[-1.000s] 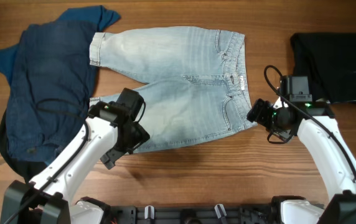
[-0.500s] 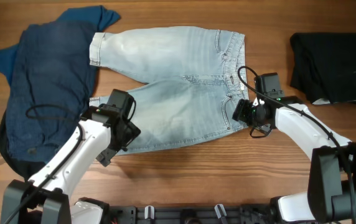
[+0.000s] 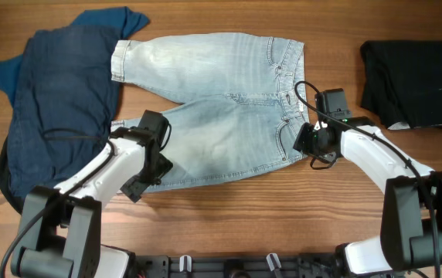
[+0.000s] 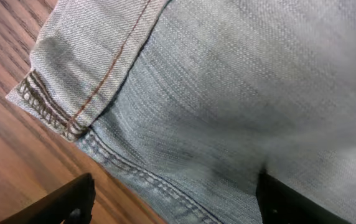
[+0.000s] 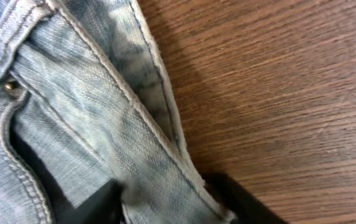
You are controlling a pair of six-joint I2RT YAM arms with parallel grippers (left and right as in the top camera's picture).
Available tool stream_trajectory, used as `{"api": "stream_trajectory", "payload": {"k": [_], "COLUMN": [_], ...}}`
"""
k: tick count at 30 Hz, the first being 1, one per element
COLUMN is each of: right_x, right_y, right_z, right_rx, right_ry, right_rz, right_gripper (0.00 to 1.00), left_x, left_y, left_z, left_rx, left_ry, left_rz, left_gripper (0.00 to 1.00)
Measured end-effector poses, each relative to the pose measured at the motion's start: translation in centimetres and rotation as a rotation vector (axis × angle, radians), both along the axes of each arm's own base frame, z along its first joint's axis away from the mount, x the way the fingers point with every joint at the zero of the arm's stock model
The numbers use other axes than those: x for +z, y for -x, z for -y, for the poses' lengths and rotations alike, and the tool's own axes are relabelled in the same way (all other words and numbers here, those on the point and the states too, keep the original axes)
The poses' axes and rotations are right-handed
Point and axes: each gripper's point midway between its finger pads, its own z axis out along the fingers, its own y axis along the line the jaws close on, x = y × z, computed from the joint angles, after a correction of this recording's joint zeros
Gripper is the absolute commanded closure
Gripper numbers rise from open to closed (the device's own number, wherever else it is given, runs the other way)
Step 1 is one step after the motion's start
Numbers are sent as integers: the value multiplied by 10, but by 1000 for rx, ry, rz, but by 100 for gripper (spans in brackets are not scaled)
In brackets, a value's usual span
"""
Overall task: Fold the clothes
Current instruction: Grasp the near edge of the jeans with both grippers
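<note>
Jeans [image 3: 221, 108] are laid flat for folding. Hem [image 4: 60, 112] is straddled by left gripper [image 4: 175, 190], waistband [image 5: 103, 118] by right gripper [image 5: 162, 190], jaws apart for pinching.

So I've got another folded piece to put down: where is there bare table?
Bare wood lies between the waistband of the jeans and the black folded garment, and along the near strip of table in front of the jeans. The left is crowded: the dark blue pile meets the jeans' legs.
</note>
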Motion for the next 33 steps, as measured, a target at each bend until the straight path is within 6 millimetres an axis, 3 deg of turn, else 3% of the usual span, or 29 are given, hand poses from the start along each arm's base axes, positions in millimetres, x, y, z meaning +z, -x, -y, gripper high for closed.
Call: {"api": "stream_trajectory", "payload": {"k": [2,3,4,6,10,14,15,17,18,20,22,27,31,33], "right_x": [-1,-2,-2,-2,-2,4,9,24,27,31,31,31,31,31], "right_y": [1,1,2,3,10,34,35,30,28,26,24,19,18,18], "right_z": [-1,-3,-4,-6,-6,12,16,19,19,19,20,27,29,31], "right_rx": [-4,2,0,0,-39,-142,-159,-169,-168,-166,-166,-181,-183,-184], "right_ry": [-9,-15,-20,-31,-108,-181,-198,-225,-227,-228,-223,-202,-191,-183], "right_rz": [-6,-11,-18,-23,-64,-181,-175,-128,-113,-97,-90,-70,-66,-62], "right_gripper": [94,96,96,96,96,96,96,96,96,96,96,96,97,96], "left_x": [-3,-4,-5,-7,-7,-7,-6,-6,-5,-4,-1,-1,-3,-5], "left_y": [-7,-11,-16,-27,-28,-28,-28,-26,-23,-13,-6,-11,-14,-22], "left_z": [4,7,11,19,21,21,21,20,18,10,4,7,11,15], "left_rx": [-11,-9,-12,-15,-17,-35,-36,-45,-47,-43,-30,-14,-6,-21], "left_ry": [12,18,33,62,65,65,65,63,59,37,29,81,125,151], "left_rz": [9,15,28,60,61,56,55,48,33,-3,-22,-10,-3,25], "left_gripper": [72,88,96,96,96,96,85,17,8,2,0,1,18,37]}}
